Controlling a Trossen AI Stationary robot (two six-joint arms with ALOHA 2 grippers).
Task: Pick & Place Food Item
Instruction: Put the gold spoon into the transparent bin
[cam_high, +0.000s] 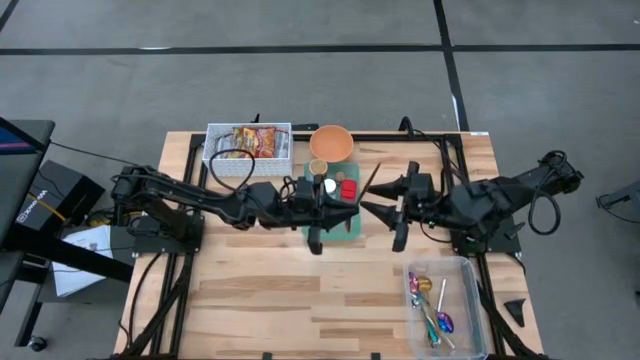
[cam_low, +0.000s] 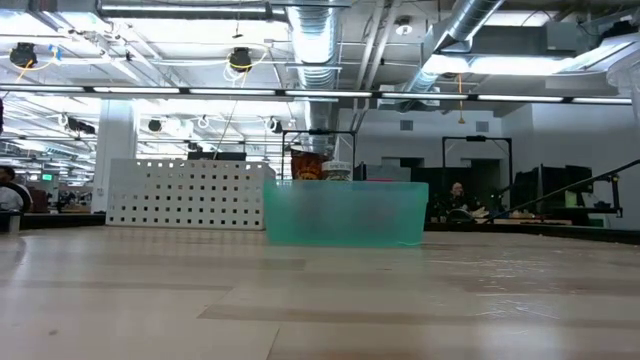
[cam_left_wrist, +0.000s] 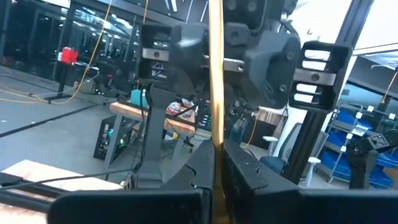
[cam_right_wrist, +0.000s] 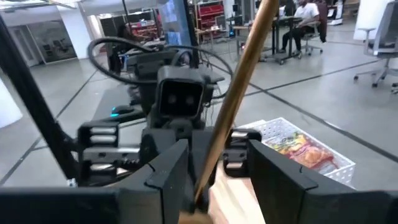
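High view: left gripper is pinched shut on a thin wooden stick, poised over the green tray at table centre. Right gripper, at three o'clock from it, has jaws narrowly parted around another stick. Food pieces sit on the tray; orange bowl at twelve o'clock, white basket with snack packets at ten. Both arms reach inward over the wooden table.

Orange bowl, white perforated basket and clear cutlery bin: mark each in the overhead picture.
orange bowl (cam_high: 331, 143), high view, inner floor.
white perforated basket (cam_high: 214, 131), high view, left rim.
clear cutlery bin (cam_high: 468, 300), high view, bare floor near right wall.
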